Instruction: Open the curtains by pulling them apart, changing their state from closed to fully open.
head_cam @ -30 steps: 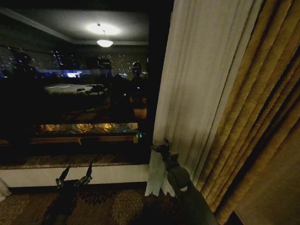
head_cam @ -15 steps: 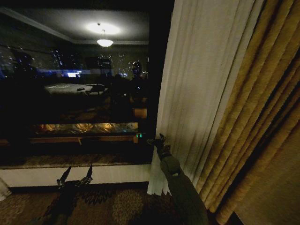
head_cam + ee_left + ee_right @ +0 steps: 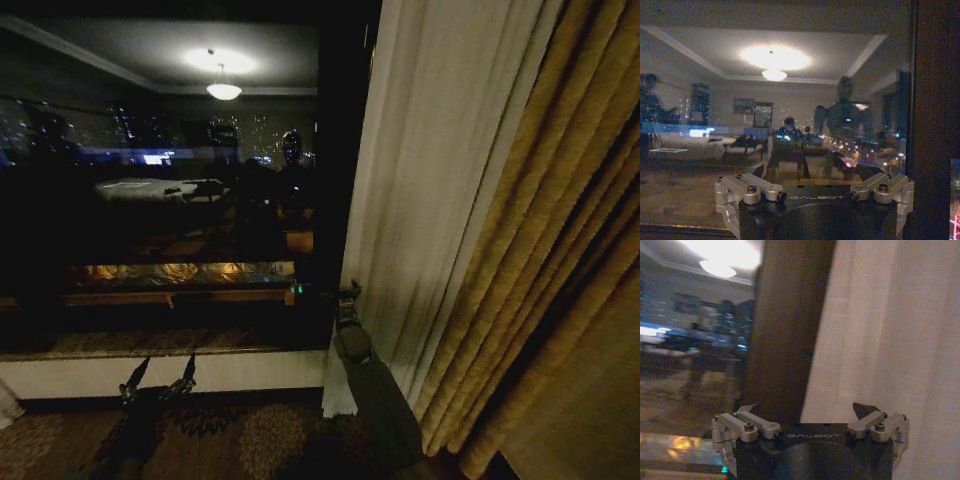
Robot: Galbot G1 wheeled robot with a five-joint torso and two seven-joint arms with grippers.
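The sheer off-white curtain [image 3: 430,180] hangs bunched on the right side of the window, next to a thick golden drape [image 3: 560,300]. My right gripper [image 3: 346,293] is at the curtain's left edge, about sill height. In the right wrist view the right gripper [image 3: 807,409] is open, and the curtain [image 3: 890,340] edge and the dark window post [image 3: 790,325] lie beyond its spread fingers with nothing held. My left gripper [image 3: 158,378] is low in front of the sill. In the left wrist view it [image 3: 810,172] is open and faces the bare glass.
The dark window glass [image 3: 160,200] reflects a lit room and ceiling lamp. A stone sill [image 3: 150,343] and a white wall strip run below it, with patterned carpet [image 3: 250,435] underneath. The golden drape closes off the right side.
My right gripper has moved at about the same height near the curtain's left edge, and that edge has shifted slightly right. The left arm has stayed put.
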